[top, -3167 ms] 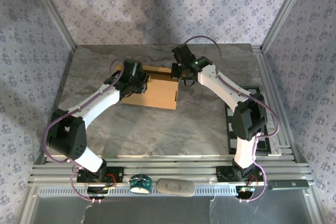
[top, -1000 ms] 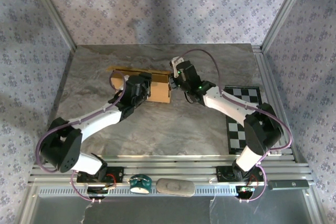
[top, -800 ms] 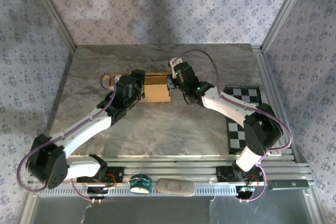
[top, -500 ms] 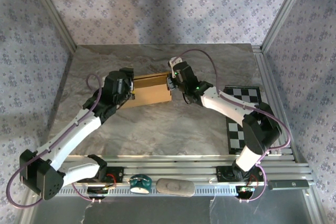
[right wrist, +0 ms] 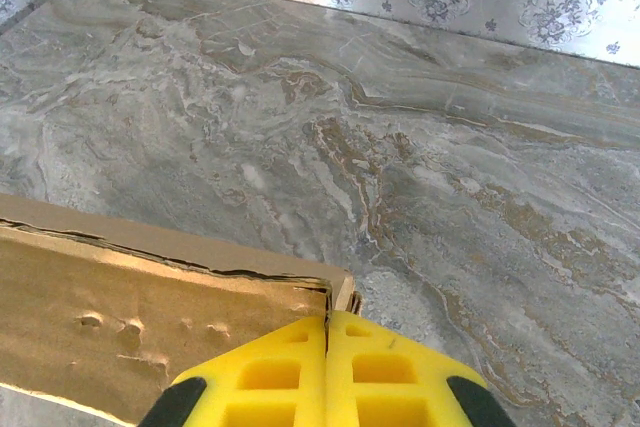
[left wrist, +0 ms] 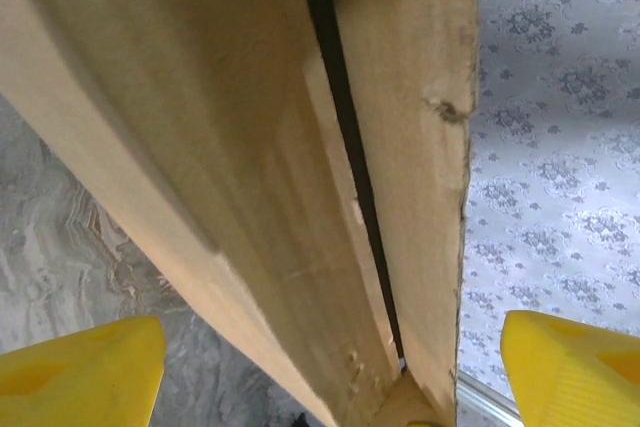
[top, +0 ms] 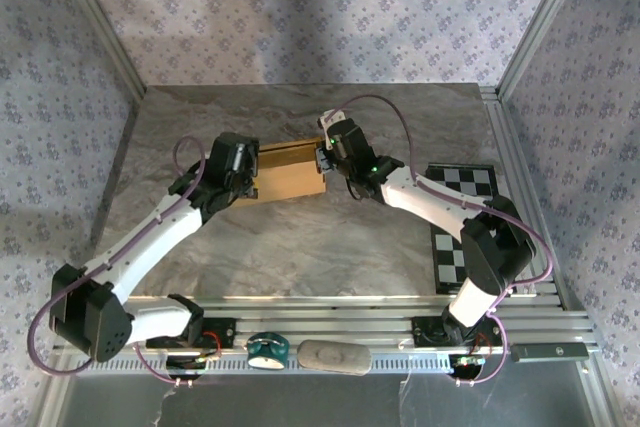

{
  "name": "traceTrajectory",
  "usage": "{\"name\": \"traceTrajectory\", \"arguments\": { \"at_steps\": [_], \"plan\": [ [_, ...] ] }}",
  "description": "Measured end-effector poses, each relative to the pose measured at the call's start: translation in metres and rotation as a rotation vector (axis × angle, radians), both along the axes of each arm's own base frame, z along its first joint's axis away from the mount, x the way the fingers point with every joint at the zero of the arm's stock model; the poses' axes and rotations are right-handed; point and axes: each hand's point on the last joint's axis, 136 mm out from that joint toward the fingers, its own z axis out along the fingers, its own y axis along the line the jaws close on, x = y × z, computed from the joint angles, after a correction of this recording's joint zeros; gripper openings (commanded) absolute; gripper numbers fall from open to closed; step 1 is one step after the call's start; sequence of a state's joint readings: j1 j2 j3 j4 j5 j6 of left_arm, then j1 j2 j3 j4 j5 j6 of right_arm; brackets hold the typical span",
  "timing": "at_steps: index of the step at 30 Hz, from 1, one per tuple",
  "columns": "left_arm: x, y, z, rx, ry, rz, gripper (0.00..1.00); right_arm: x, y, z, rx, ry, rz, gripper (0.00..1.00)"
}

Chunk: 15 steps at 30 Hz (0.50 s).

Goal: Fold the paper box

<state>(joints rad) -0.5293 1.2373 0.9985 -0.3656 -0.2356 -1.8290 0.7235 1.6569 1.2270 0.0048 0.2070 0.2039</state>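
Tan paper box [top: 290,171]; left jaws wider

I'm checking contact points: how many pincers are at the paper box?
2. The left pincer straddles the left end of the paper box, open; the right pincer sits shut at its right corner.

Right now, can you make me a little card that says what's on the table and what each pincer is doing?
table: grey marble
paper box: tan cardboard, between both pincers
left pincer: open, box edge between its fingers
right pincer: shut, tips at the box's corner
checkered board: at the table's right edge
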Motion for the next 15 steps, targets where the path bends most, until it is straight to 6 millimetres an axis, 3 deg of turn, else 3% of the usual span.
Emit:
{"name": "traceTrajectory", "arguments": {
  "at_steps": [6,15],
  "plan": [
    [0.012,0.001,0.002,0.026,-0.008,-0.003,0.85,0.0,0.0,0.0,0.001,-0.001,0.0,0.0],
    [0.02,-0.003,-0.012,0.059,0.014,-0.035,0.71,-0.002,0.002,-0.002,0.003,-0.002,0.006,0.0]
  ]
}}
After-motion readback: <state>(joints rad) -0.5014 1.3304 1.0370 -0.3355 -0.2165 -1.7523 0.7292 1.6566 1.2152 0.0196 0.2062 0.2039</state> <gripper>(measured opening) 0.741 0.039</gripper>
